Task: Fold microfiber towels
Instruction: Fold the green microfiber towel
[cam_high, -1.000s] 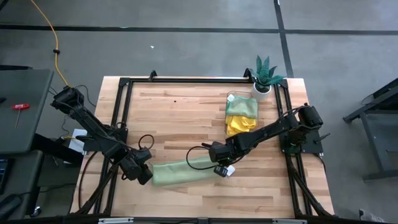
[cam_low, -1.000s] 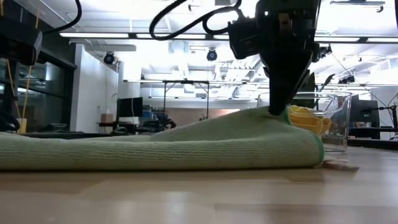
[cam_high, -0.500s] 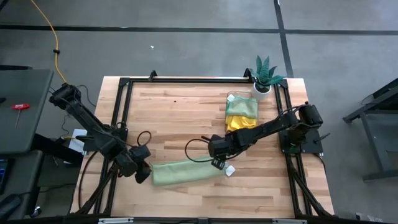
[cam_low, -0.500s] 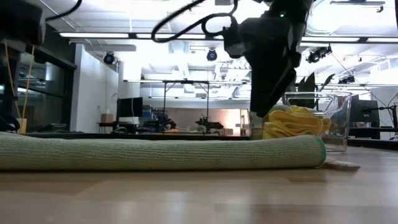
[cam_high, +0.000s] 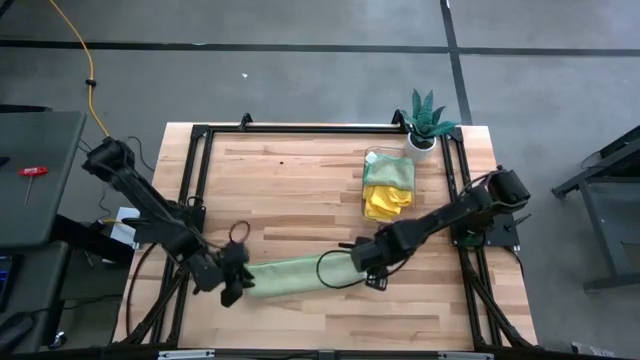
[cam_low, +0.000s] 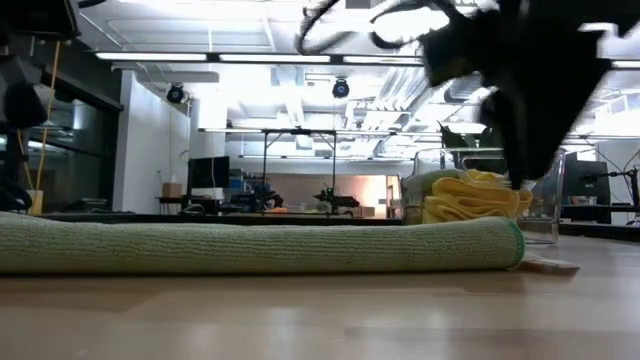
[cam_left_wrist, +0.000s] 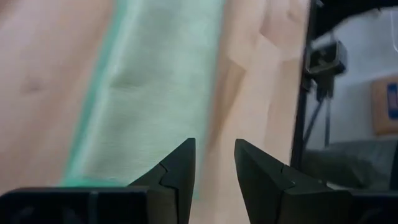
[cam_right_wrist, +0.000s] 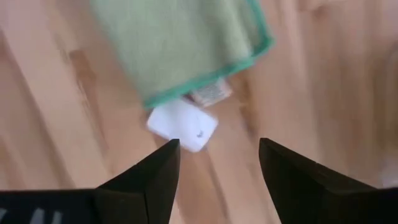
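A pale sage green microfiber towel (cam_high: 300, 275) lies flat on the wooden table (cam_high: 290, 190) near its front edge, folded into a long narrow strip running left to right (cam_low: 250, 245). My left gripper (cam_high: 232, 288) hovers open over the strip's left end (cam_left_wrist: 155, 93), fingers clear of the cloth (cam_left_wrist: 214, 152). My right gripper (cam_high: 370, 272) hangs open above the strip's right end (cam_right_wrist: 186, 43), pointing down (cam_right_wrist: 217, 149). A small white tag (cam_right_wrist: 182, 124) lies on the wood at that end.
A clear container (cam_high: 388, 185) at the back right holds yellow towels (cam_low: 470, 195) and a green one. A small potted plant (cam_high: 425, 120) stands at the far right corner. A black frame (cam_high: 195, 180) runs round the table's edges. Bare wood lies between the strip and the far edge.
My right gripper has let go of the towel's right end and moved toward the table's right edge. That end, lifted a second ago, has dropped, and the strip lies flat. My left gripper has turned about at the left end.
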